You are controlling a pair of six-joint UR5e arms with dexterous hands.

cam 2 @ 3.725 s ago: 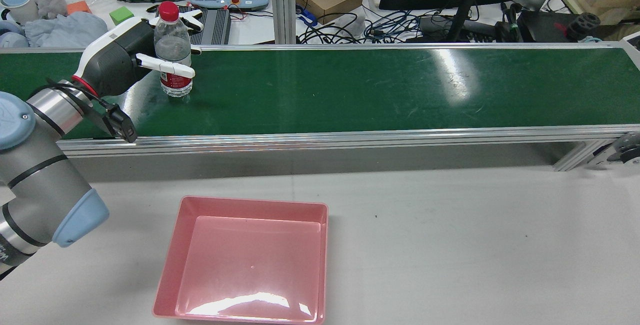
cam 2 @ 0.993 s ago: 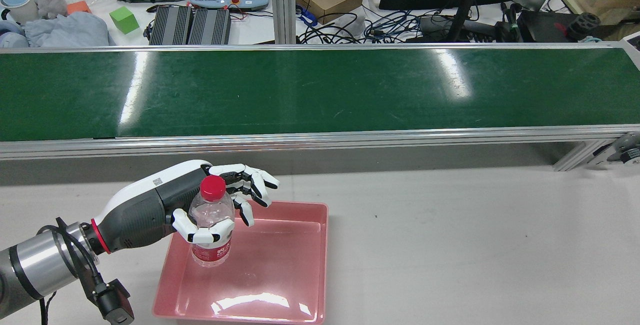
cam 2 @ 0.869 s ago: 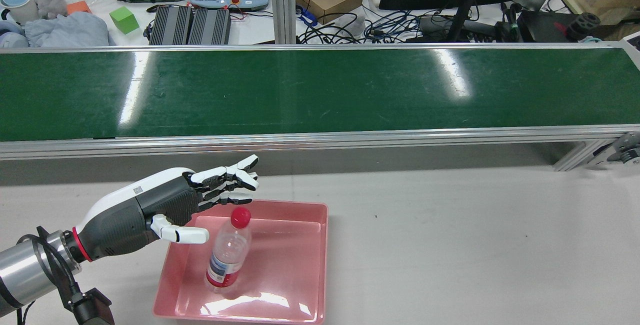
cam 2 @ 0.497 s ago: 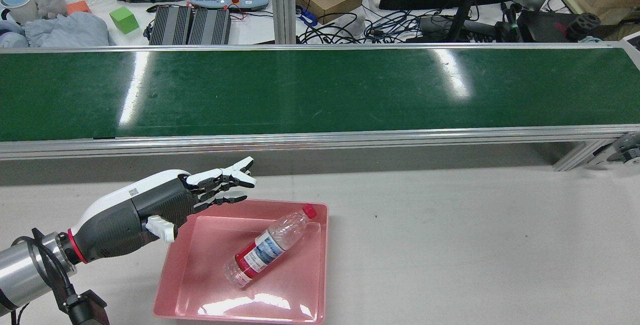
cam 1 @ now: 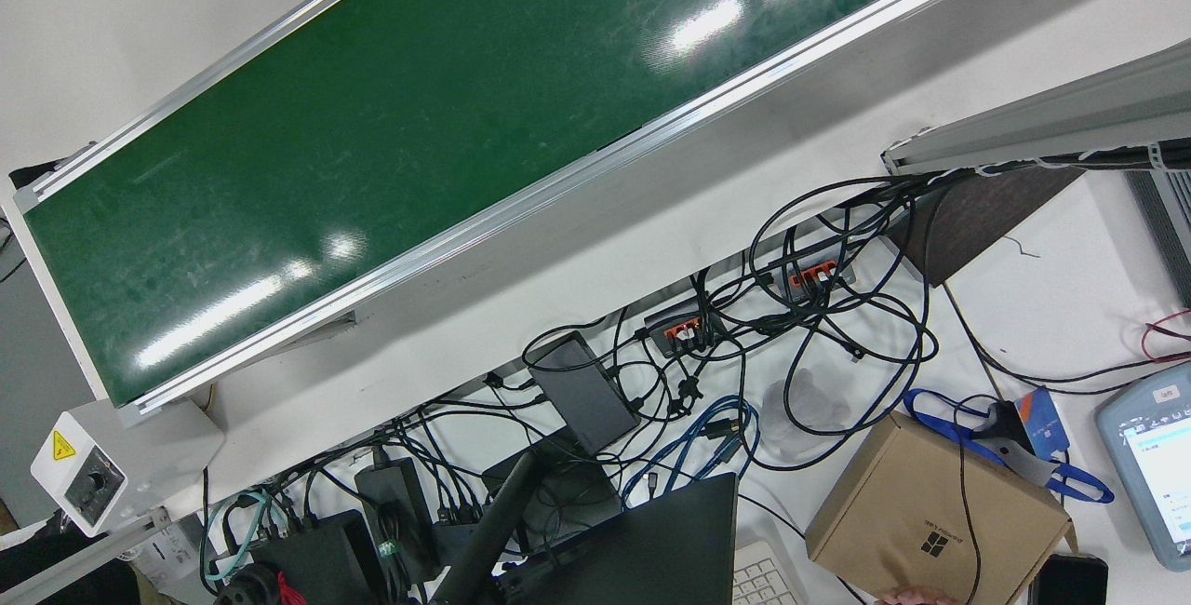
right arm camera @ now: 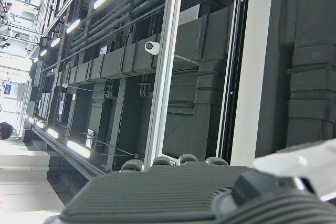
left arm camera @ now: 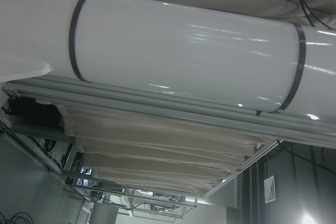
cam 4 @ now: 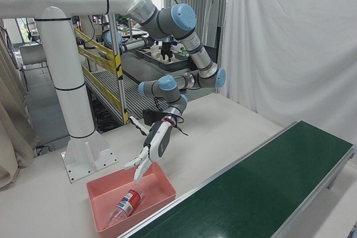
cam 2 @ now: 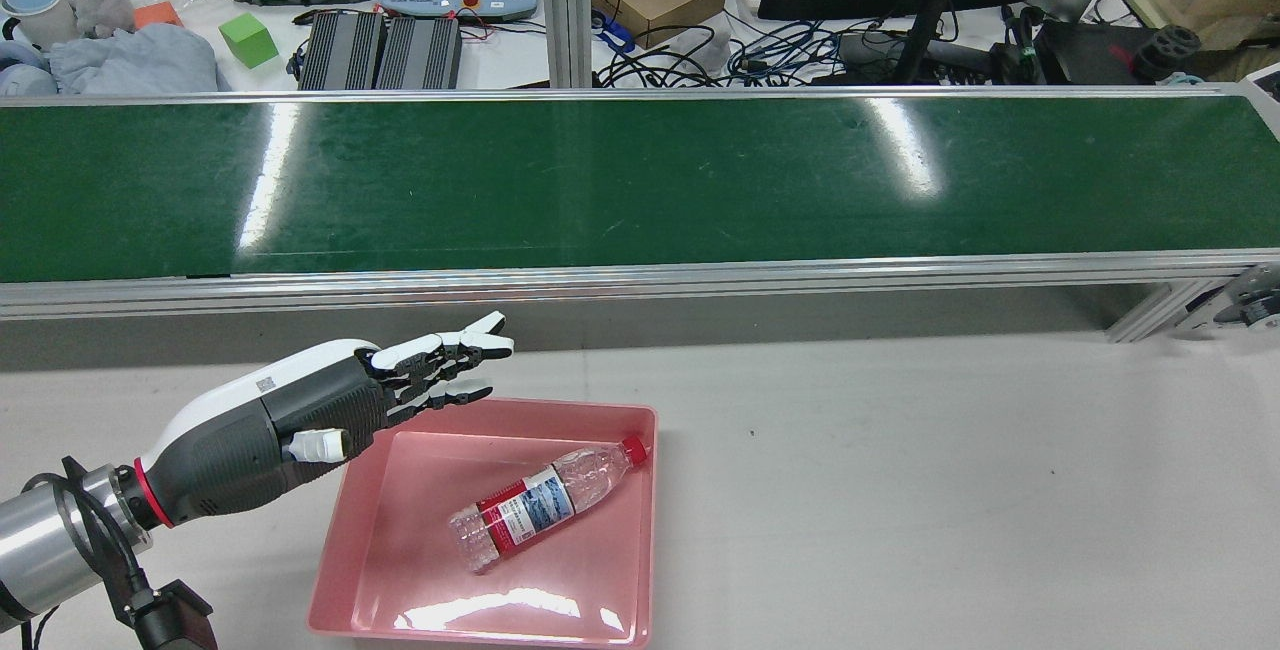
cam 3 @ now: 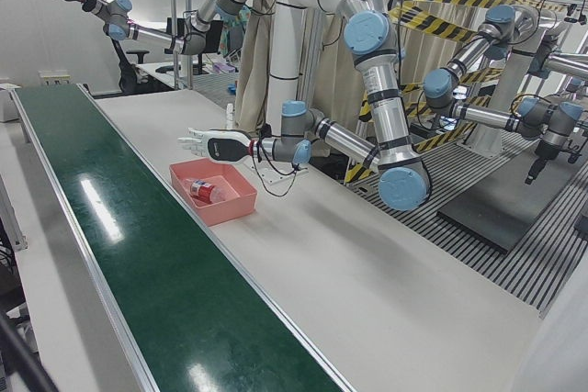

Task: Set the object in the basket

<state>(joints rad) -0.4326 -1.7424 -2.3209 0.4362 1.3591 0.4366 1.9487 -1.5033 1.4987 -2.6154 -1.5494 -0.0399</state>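
Inside pink basket, bottle lying diagonal, cap far-right, left hand splayed, empty.

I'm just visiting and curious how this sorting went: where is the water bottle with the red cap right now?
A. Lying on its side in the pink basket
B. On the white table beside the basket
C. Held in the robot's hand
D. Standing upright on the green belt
A: the water bottle lies on its side inside the pink basket, and the left hand is open beside the basket, holding nothing.

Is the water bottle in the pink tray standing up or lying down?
Lying down. The water bottle rests on its side in the pink tray, red cap against the far right wall.
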